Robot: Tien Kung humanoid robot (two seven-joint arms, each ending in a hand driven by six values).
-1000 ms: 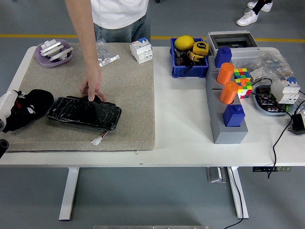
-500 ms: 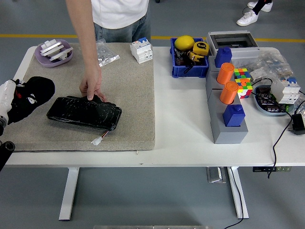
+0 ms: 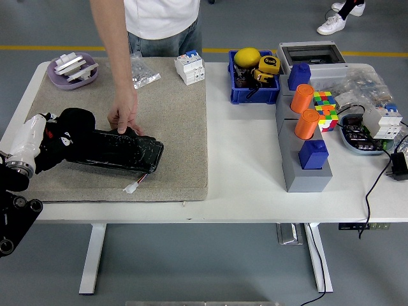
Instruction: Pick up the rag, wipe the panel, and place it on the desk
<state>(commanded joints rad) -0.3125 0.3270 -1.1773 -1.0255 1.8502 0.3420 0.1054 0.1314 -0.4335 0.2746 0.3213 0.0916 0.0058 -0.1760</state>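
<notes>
A: One black rag is bunched in the left hand, over the panel at nine o'clock.
B: The panel is steadied by a person's hand, presumably for wiping.

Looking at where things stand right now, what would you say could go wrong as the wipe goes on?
1. A person's hand presses on the far edge of the panel, close to the left hand and its black rag; a wider stroke might hit those fingers.
2. A short cable with a white connector sticks out from the panel's near edge; the rag could snag it.
3. The panel lies loose on the mat; if the person lets go, it may slide.
</notes>
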